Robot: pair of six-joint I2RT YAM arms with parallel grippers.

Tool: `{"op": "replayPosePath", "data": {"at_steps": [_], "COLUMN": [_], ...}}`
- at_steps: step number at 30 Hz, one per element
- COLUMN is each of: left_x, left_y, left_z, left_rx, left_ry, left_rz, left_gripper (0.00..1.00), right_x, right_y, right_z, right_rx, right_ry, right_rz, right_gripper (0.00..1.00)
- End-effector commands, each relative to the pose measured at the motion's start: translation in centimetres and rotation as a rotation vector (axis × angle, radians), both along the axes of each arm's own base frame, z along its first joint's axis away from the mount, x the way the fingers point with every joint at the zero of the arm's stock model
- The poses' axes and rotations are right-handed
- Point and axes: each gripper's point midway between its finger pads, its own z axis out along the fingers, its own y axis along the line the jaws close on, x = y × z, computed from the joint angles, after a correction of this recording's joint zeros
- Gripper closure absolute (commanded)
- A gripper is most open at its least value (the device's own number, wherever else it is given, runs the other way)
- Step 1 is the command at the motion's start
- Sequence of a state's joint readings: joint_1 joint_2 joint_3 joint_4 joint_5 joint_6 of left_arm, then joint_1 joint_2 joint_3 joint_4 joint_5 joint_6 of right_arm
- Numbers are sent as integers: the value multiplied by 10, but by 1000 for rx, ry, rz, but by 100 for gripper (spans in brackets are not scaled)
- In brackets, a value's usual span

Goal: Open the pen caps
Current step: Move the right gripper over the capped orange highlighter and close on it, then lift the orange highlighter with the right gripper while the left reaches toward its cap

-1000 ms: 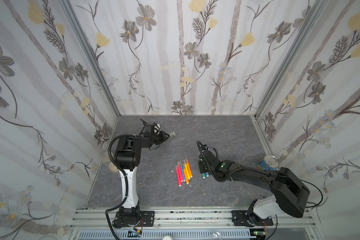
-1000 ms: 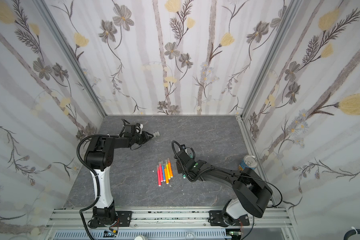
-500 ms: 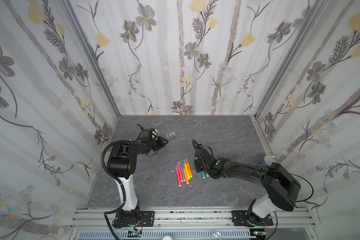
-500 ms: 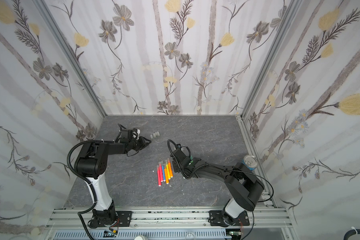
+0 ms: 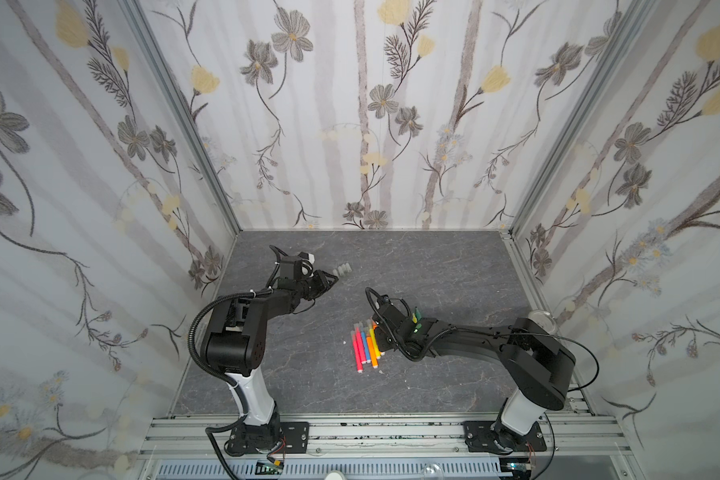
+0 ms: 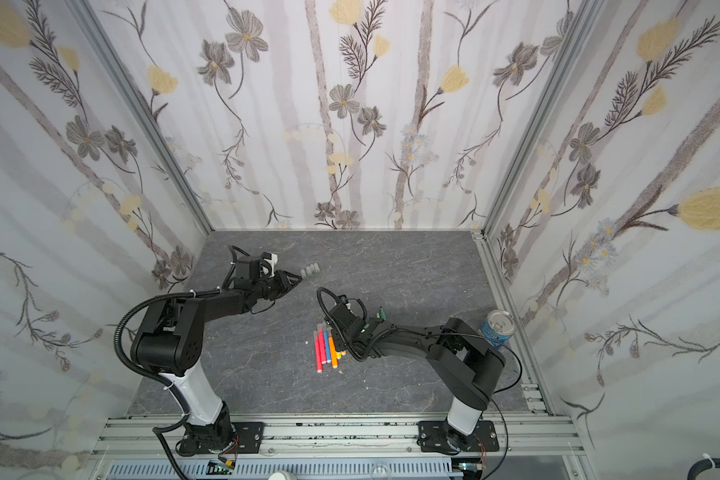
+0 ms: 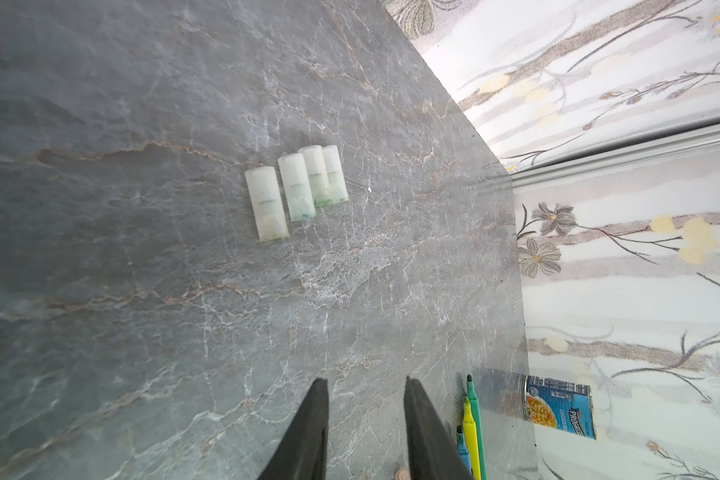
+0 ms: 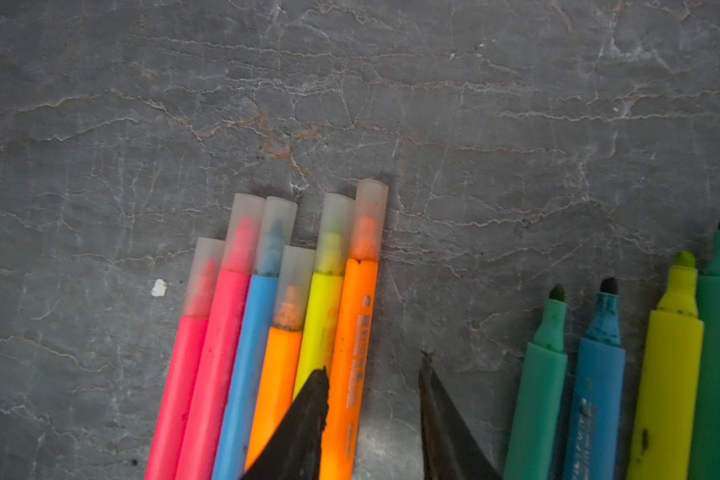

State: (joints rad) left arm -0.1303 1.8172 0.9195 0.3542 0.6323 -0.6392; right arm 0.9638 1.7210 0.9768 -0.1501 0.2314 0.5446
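A: Both top views were evenly, softly lit; shadows faint. The walls [image 5: 100, 208] bowed at frame edges.
B: Left wrist view: right side was bright but clear, fingers [image 7: 308, 436] at bottom blurred. Right wrist view was dim; pens [image 8: 258, 332] slightly soft.

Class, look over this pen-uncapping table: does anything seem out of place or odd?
A Progresso soup can stands by the right wall, unrelated to the task. A small white fleck lies beside the capped pens.

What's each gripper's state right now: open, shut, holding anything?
Left gripper: jaws open, holding nothing.
Right gripper: jaws open, holding nothing.
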Motion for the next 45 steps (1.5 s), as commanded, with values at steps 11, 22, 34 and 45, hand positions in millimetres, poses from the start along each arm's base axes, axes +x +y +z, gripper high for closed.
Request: {"op": "replayPosePath", "data": {"at_steps": [11,22,34,45], "left_x": [-6,-7,-6,-13], "left_y": [-1,0,-1,-25], "left_z": [-1,-2,-1,21], "left_rx": [2,8,7,32], "left_ry": [-22,-25,-24,-35], "left_rz": [-14,-14,-14,-92], "left_gripper": [69,69,69,69], "right_x": [1,-5,-11,-3], "right_y": [5,1,-5,-11], "right_z": [-11,-27,-43,-19], "right_rx": [-31,-48,-80,-46], "right_ry": [23,55,82,29], "right_rz": [-13,-10,-3,-4], "right_gripper": [63,66,76,99]}}
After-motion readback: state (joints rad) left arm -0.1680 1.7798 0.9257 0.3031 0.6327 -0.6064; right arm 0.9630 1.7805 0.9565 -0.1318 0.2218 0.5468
